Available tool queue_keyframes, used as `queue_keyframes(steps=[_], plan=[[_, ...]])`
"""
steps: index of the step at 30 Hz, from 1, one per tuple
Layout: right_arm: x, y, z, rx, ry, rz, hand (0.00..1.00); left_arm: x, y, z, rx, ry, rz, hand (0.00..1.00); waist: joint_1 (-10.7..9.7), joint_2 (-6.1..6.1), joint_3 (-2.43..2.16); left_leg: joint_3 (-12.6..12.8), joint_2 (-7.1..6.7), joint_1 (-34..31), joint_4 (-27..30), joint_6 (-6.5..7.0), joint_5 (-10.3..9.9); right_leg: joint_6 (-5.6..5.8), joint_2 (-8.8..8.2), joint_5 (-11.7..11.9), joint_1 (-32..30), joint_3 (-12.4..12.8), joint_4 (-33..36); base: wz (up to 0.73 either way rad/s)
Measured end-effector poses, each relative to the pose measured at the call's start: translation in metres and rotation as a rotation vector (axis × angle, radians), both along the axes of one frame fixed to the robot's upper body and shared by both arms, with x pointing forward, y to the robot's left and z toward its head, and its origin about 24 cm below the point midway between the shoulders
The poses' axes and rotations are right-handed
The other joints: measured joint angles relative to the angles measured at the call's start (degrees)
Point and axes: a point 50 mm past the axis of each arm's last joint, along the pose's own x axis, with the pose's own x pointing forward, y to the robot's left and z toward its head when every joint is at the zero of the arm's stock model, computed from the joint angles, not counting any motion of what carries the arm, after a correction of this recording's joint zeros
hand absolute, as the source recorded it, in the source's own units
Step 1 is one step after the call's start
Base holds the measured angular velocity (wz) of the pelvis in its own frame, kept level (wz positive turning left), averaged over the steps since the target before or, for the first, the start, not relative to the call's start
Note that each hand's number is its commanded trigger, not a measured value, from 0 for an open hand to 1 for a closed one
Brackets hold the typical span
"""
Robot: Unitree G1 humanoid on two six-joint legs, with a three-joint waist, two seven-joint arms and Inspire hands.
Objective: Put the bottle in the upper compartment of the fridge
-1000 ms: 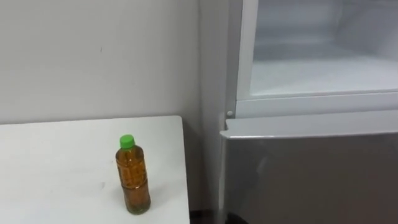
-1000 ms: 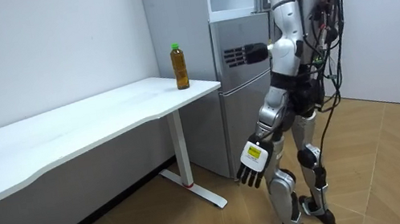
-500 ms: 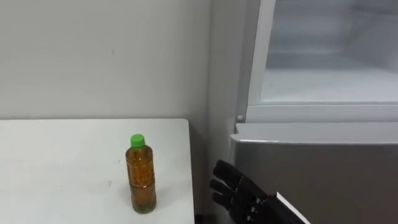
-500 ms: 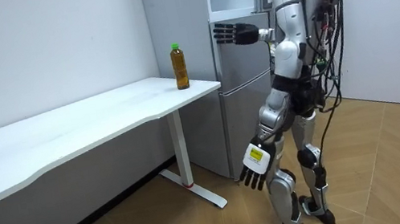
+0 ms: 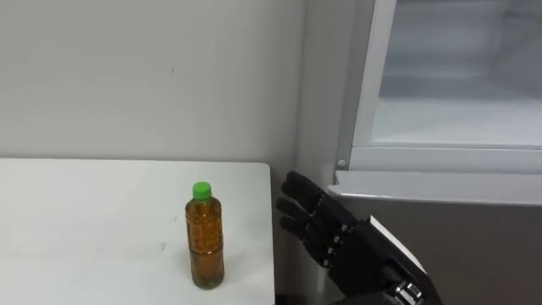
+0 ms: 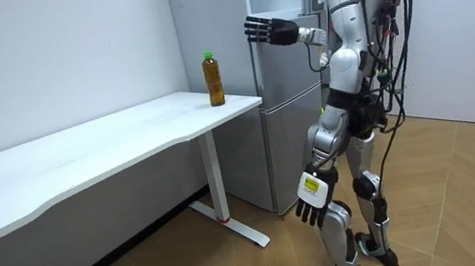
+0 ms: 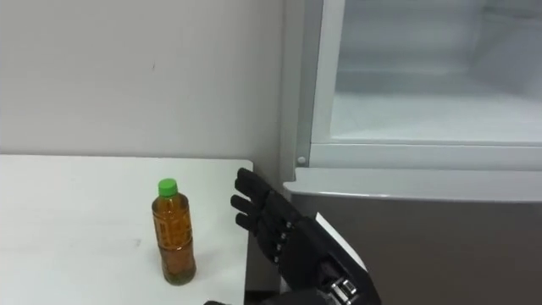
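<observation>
A humanoid robot stands in front of a grey fridge, its right hand raised at the lower centre of the frame with fingers straight and spread wide, holding nothing. The bottle, filled with amber liquid and capped in green, stands upright near the right edge of a white table, at lower left of centre, just beside the hand but apart from it. The upper fridge compartment is open at the upper right, its white interior showing. In the room view the left hand hangs low beside the robot's thigh, fingers relaxed and empty.
</observation>
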Motion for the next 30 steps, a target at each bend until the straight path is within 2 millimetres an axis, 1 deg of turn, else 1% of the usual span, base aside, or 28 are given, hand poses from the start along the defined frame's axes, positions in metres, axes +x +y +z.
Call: queue_keyframes(steps=[1, 3, 7, 9, 10, 11, 14, 15, 16, 18, 19, 20, 22, 23, 24, 25, 27, 28, 30], plan=[[0.0, 0.001, 0.0, 0.002, 0.004, -0.006, 0.0, 0.002, 0.0, 0.0, 0.003, -0.004, -0.001, 0.0, 0.5, 0.0, 0.0, 0.0, -0.01, 0.0, 0.1, 0.0, 0.0, 0.0, -0.01, 0.0, 0.0, 0.0, 0.0, 0.04], [0.003, 0.003, 0.0, 0.001, 0.008, -0.012, 0.0, 0.003, 0.0, 0.0, 0.009, -0.012, -0.001, 0.0, 0.6, -0.12, 0.0, -0.6, -0.09, 0.0, 0.2, 0.01, 0.0, 0.0, -0.06, 0.0, 0.2, -0.4, 0.0, 0.1], [0.014, 0.005, -0.003, -0.019, 0.042, -0.033, 0.0, 0.01, 0.002, 0.001, 0.027, -0.03, 0.002, 0.0, 1.0, -0.61, 0.47, -1.3, -0.11, 0.0, 0.6, 0.0, 0.0, 0.0, -0.08, 0.0, 1.1, -1.3, -0.1, 0.1], [0.019, 0.003, -0.008, -0.009, 0.073, -0.055, 0.0, 0.011, 0.002, 0.001, 0.03, -0.037, 0.0, 0.0, 1.3, -0.83, 0.56, -1.8, -0.1, -0.4, 0.6, 0.0, 0.0, 0.0, -0.1, 0.0, 1.2, -2.1, -0.2, 0.16], [0.021, 0.001, -0.011, -0.01, 0.092, -0.078, 0.0, 0.013, 0.002, 0.002, 0.031, -0.044, -0.001, 0.0, 1.4, -1.09, 0.51, -2.3, -0.12, -0.8, 0.6, 0.0, 0.0, 0.0, -0.12, 0.0, 1.1, -2.7, -0.2, 0.19], [0.023, 0.0, -0.014, -0.011, 0.108, -0.098, 0.0, 0.015, 0.002, 0.002, 0.031, -0.056, -0.003, 0.0, 1.9, -1.26, 0.5, -2.6, -0.09, -1.2, 0.6, -0.04, 0.0, -0.01, -0.12, 0.0, 0.9, -3.2, -0.2, 0.19], [0.027, -0.005, -0.024, -0.019, 0.158, -0.144, 0.0, 0.014, 0.002, 0.002, 0.03, -0.053, -0.005, 0.0, 2.6, -1.35, 0.45, -3.9, -0.13, -2.0, 1.2, -0.08, 0.1, -0.01, -0.1, 0.0, 0.9, -4.5, -0.3, 0.2], [0.028, -0.006, -0.026, -0.022, 0.168, -0.155, 0.0, 0.014, 0.001, 0.002, 0.029, -0.052, -0.004, 0.0, 3.0, -1.39, 0.45, -4.0, -0.13, -2.1, 1.2, -0.1, 0.1, -0.01, -0.1, 0.0, 0.9, -4.6, -0.3, 0.1], [0.029, -0.007, -0.029, -0.026, 0.184, -0.169, 0.0, 0.013, 0.001, 0.002, 0.028, -0.045, -0.001, 0.0, 3.8, -1.4, 0.43, -4.1, -0.13, -2.2, 1.2, -0.12, 0.1, -0.01, -0.09, 0.0, 0.9, -4.7, -0.3, 0.09], [0.033, -0.003, -0.035, -0.04, 0.216, -0.185, 0.0, 0.01, 0.001, 0.002, 0.03, -0.037, 0.001, 0.0, 3.8, -1.68, 0.26, -4.9, -0.22, -2.5, 1.2, -0.16, 0.1, -0.01, -0.12, 0.0, 1.0, -5.7, -0.3, 0.17], [0.035, -0.003, -0.039, -0.048, 0.24, -0.203, 0.0, 0.009, 0.002, 0.002, 0.032, -0.032, 0.002, 0.0, 4.0, -1.95, 0.1, -5.4, -0.31, -2.9, 1.3, -0.19, 0.2, -0.01, -0.12, 0.0, 1.0, -6.2, -0.4, 0.24], [0.038, -0.003, -0.043, -0.055, 0.261, -0.221, 0.0, 0.008, 0.001, 0.002, 0.031, -0.028, 0.002, 0.0, 4.3, -2.21, 0.03, -5.9, -0.46, -3.0, 1.5, -0.2, 0.4, -0.01, -0.17, 0.0, 1.1, -7.0, -0.9, 0.23], [0.04, -0.005, -0.047, -0.061, 0.285, -0.255, 0.0, 0.007, 0.0, 0.002, 0.03, -0.026, 0.004, 0.0, 5.3, -2.32, 0.12, -6.5, -0.67, -3.0, 1.5, -0.17, 0.6, -0.01, -0.24, 0.0, 1.5, -7.3, -1.2, 0.2], [0.041, -0.007, -0.049, -0.062, 0.297, -0.284, 0.0, 0.006, -0.001, 0.002, 0.029, -0.027, 0.006, 0.0, 5.4, -2.31, 0.15, -7.1, -0.85, -3.0, 1.5, -0.13, 0.6, -0.01, -0.3, 0.0, 1.8, -7.7, -1.2, 0.23], [0.041, -0.007, -0.05, -0.063, 0.3, -0.295, 0.0, 0.005, -0.001, 0.002, 0.029, -0.026, 0.006, 0.0, 5.5, -2.29, 0.17, -7.4, -0.93, -3.0, 1.5, -0.12, 0.6, -0.01, -0.33, 0.0, 1.9, -7.8, -1.2, 0.19], [0.042, -0.008, -0.05, -0.068, 0.303, -0.315, 0.0, 0.001, -0.001, 0.003, 0.029, -0.027, 0.008, 0.0, 6.4, -2.26, 0.18, -7.5, -0.97, -2.9, 1.5, -0.11, 0.6, 0.0, -0.35, 0.0, 2.0, -7.9, -1.2, 0.09], [0.043, -0.01, -0.052, -0.071, 0.314, -0.344, 0.0, -0.002, -0.002, 0.003, 0.029, -0.024, 0.01, 0.0, 6.8, -2.26, 0.29, -7.8, -1.02, -2.9, 1.5, -0.11, 0.6, 0.0, -0.39, 0.0, 2.2, -8.3, -1.2, 0.1], [0.045, -0.01, -0.053, -0.077, 0.325, -0.362, 0.0, -0.003, -0.002, 0.003, 0.028, -0.019, 0.012, 0.0, 6.8, -2.18, 0.46, -8.2, -1.1, -2.9, 1.5, -0.11, 0.7, 0.01, -0.42, 0.0, 2.4, -8.7, -1.2, 0.15], [0.047, -0.011, -0.057, -0.089, 0.341, -0.385, 0.0, -0.005, -0.003, 0.003, 0.025, -0.008, 0.015, 0.0, 7.1, -2.01, 0.66, -8.5, -1.16, -3.0, 1.5, -0.13, 0.7, 0.03, -0.41, 0.0, 2.6, -8.7, -1.2, 0.1]])
